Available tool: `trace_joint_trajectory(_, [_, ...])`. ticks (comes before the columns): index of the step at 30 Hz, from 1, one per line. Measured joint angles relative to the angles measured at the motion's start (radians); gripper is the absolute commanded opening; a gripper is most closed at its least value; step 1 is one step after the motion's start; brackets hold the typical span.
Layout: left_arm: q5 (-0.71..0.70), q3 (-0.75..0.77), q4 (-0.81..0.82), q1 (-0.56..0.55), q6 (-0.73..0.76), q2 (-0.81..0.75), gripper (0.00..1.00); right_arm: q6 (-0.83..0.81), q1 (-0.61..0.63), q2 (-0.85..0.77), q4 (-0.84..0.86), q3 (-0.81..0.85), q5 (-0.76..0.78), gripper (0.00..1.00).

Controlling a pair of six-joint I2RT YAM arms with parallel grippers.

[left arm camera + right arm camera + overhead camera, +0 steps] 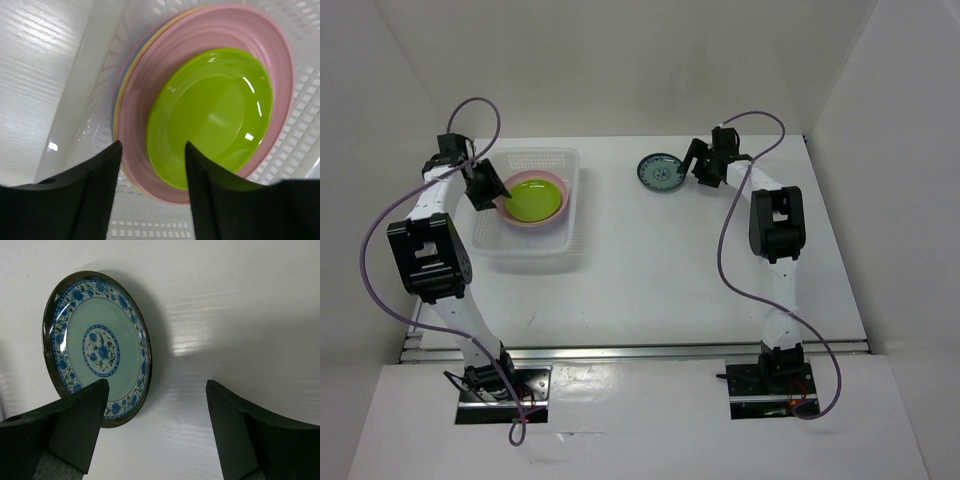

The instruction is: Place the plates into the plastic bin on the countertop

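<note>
The translucent plastic bin [530, 215] stands at the back left of the countertop [670, 270]. In it lies a stack of plates with a pink plate [556, 183] near the top and the lime green plate [534, 199] on it; edges of yellow and blue plates show under them in the left wrist view [117, 107]. My left gripper [152, 147] is open and empty just above the stack's near rim. The small teal patterned plate [660, 172] lies flat on the countertop at the back middle. My right gripper [157, 385] is open just right of that plate [95, 347], one finger over its rim.
White walls close in the countertop at the back and both sides. A metal rail [640, 350] runs along the front edge. The bin's lattice wall [295, 150] rises close round the stack.
</note>
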Motion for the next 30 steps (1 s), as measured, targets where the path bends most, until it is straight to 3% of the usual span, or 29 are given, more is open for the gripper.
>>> trace_joint_trajectory(2, [-0.029, 0.021, -0.010, -0.017, 0.001, 0.000, 0.73, 0.000, 0.000, 0.010, 0.000, 0.006, -0.002, 0.81])
trace_joint_trajectory(5, [-0.061, 0.056, -0.024, -0.045, 0.002, -0.001, 0.81, 0.000, 0.000, 0.017, 0.001, 0.016, -0.007, 0.77])
trace_joint_trajectory(6, [-0.073, 0.068, -0.031, -0.055, 0.001, -0.003, 0.91, 0.000, 0.000, 0.019, 0.001, 0.017, -0.014, 0.73])
trace_joint_trajectory(9, [-0.096, 0.085, -0.049, -0.076, 0.006, -0.020, 0.91, 0.004, 0.000, 0.032, 0.008, 0.023, -0.032, 0.63])
trace_joint_trajectory(13, [-0.113, 0.122, -0.073, -0.096, 0.023, -0.068, 0.92, 0.019, 0.000, 0.055, 0.037, 0.037, -0.062, 0.62])
trace_joint_trajectory(17, [-0.119, 0.168, -0.074, -0.119, 0.029, -0.114, 0.92, 0.054, 0.000, 0.095, 0.068, 0.070, -0.099, 0.40])
trace_joint_trajectory(18, [-0.118, 0.175, -0.074, -0.130, 0.029, -0.126, 0.92, 0.064, 0.000, 0.107, 0.075, 0.081, -0.107, 0.23])
trace_joint_trajectory(20, [-0.113, 0.183, -0.072, -0.156, 0.029, -0.142, 0.92, 0.088, 0.000, 0.132, 0.071, 0.105, -0.116, 0.03])
trace_joint_trajectory(21, [-0.109, 0.186, -0.072, -0.172, 0.029, -0.146, 0.92, 0.101, -0.001, 0.146, 0.075, 0.117, -0.127, 0.00])
trace_joint_trajectory(26, [-0.029, 0.191, -0.064, -0.253, 0.032, -0.148, 0.93, 0.112, 0.000, 0.150, 0.058, 0.136, -0.137, 0.00])
trace_joint_trajectory(30, [0.120, 0.222, -0.040, -0.299, 0.053, -0.132, 0.92, 0.093, 0.000, 0.065, 0.047, 0.035, -0.164, 0.00])
